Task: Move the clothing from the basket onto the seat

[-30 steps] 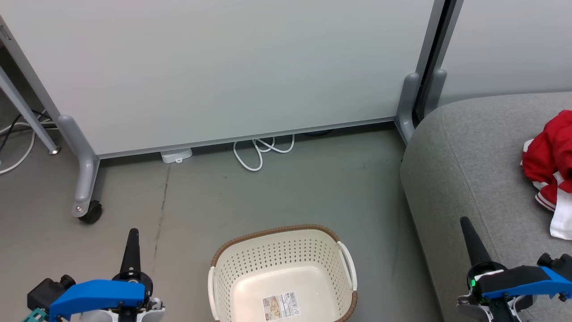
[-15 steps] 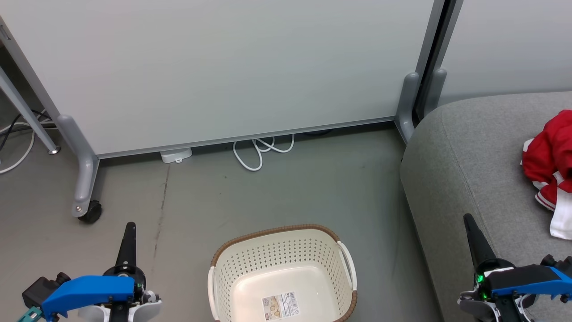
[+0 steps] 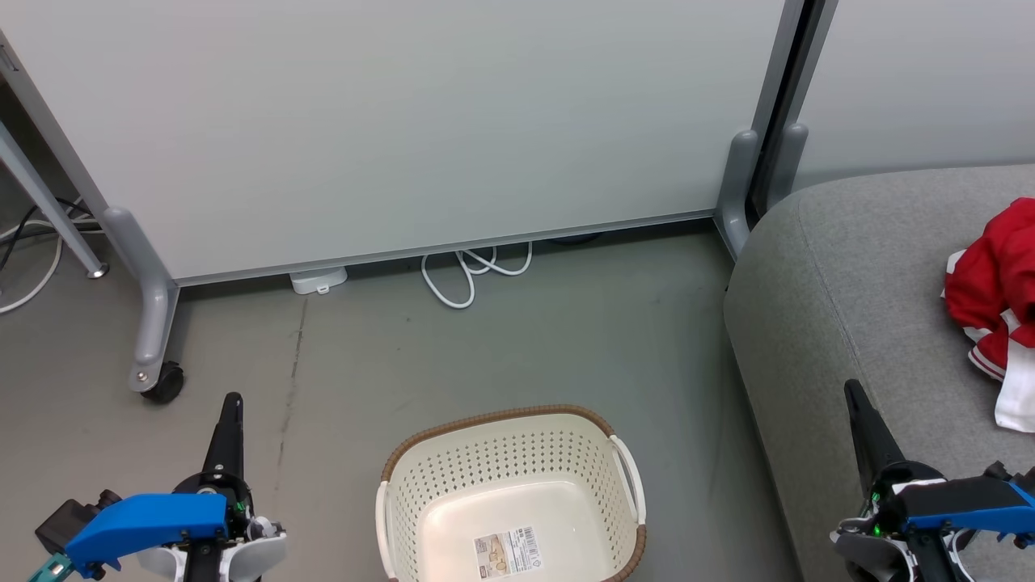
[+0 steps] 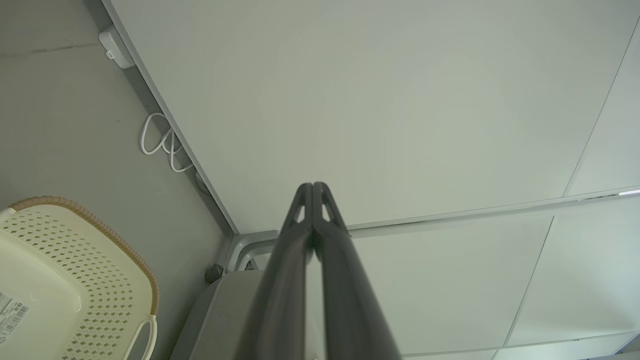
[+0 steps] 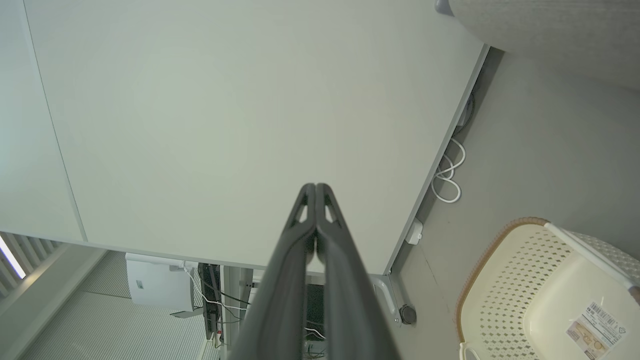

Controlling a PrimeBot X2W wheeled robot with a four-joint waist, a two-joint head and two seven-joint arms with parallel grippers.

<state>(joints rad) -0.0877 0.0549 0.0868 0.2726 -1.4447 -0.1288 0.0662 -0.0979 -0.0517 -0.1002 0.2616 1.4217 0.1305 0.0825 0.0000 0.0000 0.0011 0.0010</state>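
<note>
The cream perforated basket (image 3: pixel 501 465) with its brown rim stands on the floor at the bottom centre, holding nothing but a paper label (image 3: pixel 507 553). It also appears as the basket (image 4: pixel 75 280) in the left wrist view and the basket (image 5: pixel 540 295) in the right wrist view. Red clothing (image 3: pixel 993 295) with white trim lies bunched on the grey seat (image 3: pixel 841 307) at the right edge. My left gripper (image 3: pixel 232 402) is shut at the lower left, left of the basket. At the lower right, my right gripper (image 3: pixel 851 388) is shut over the seat's front part. Both pairs of fingers are pressed together with nothing between them.
A pale partition panel (image 3: pixel 404 121) on grey legs with a caster (image 3: pixel 164 381) stands behind the basket. A coiled white cable (image 3: pixel 469 275) and a white adapter (image 3: pixel 319 280) lie at its foot. More cables (image 3: pixel 24 259) trail at the far left.
Both grippers have drifted slightly upward and outward in the head view. The basket, clothing and seat have stayed put.
</note>
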